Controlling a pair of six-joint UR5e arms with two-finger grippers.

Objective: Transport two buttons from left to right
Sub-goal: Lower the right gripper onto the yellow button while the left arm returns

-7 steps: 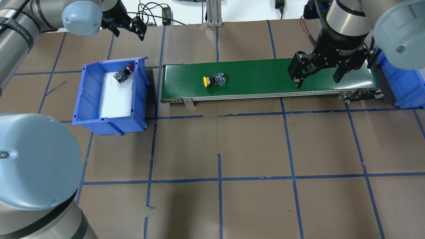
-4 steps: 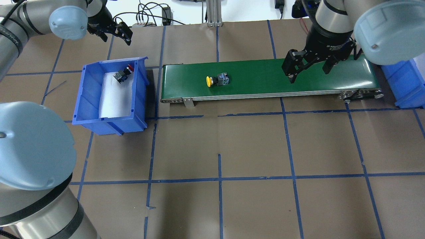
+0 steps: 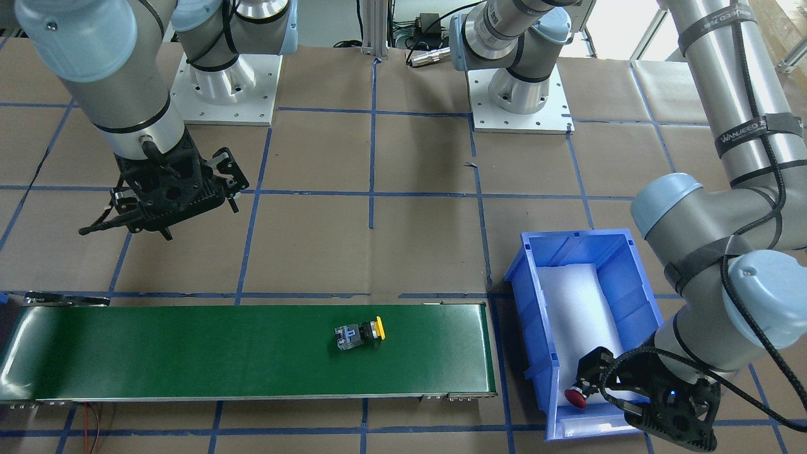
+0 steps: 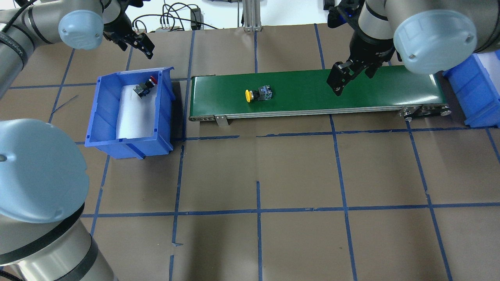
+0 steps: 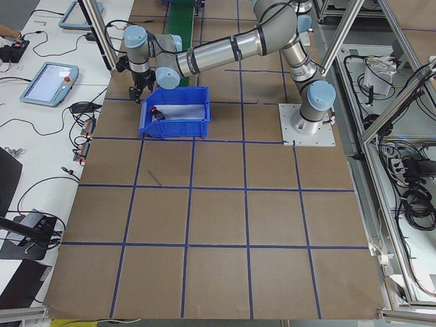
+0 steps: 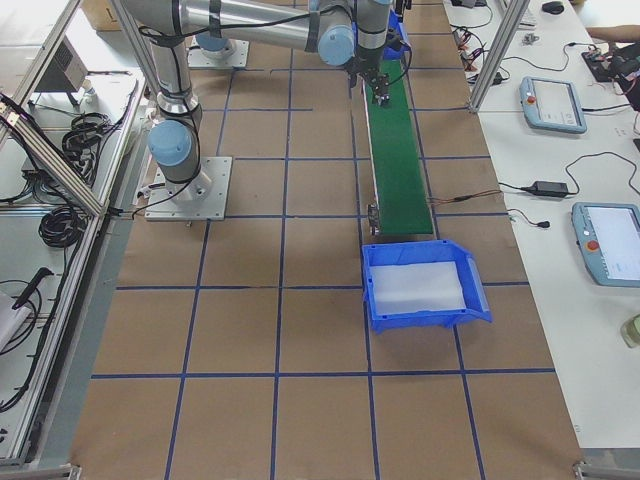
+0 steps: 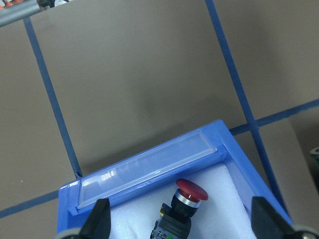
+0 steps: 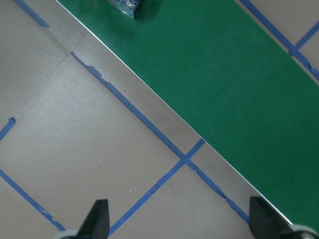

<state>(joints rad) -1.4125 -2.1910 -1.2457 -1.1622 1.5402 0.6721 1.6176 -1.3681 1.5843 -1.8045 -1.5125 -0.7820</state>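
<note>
– Left gripper [image 4: 136, 42], the black two-finger one: how does it stand?

– Spread wide and empty; its fingers [image 7: 99, 221] sit at opposite edges of the wrist view. It hangs over the far end of the blue plastic bin [image 4: 97, 113], the end away from the robot.

– And the right gripper [image 4: 351, 71]?

– Also spread wide, holding nothing. It hovers at the near edge of the green matte conveyor belt [image 4: 304, 93], toward the belt's right part.

– Where are the buttons?

– The red mushroom-capped push-button [image 7: 185, 201] lies on its side on the white foam liner [image 4: 133, 117] inside the bin. It has a glossy domed cap, a silvery collar and a black blocky body. The yellow-capped push-button [image 4: 258, 94] lies on its side on the belt, left of the middle, cap toward the bin. It is well apart from the right gripper (its grey-blue body barely shows at the top edge of the right wrist view).

– What stands in the way?

– The bin's walls enclose the red one. The far wall, with its clear glossy label strip [image 7: 149, 167], rises just beside the cap.

– And around?

– A brown table top [image 4: 297, 168] squared off with blue tape [image 4: 258, 210], and a silvery rail [image 4: 312, 112] along the belt's near side. A second blue bin [image 4: 478, 93], foam-lined too, sits past the belt's right end.
</note>
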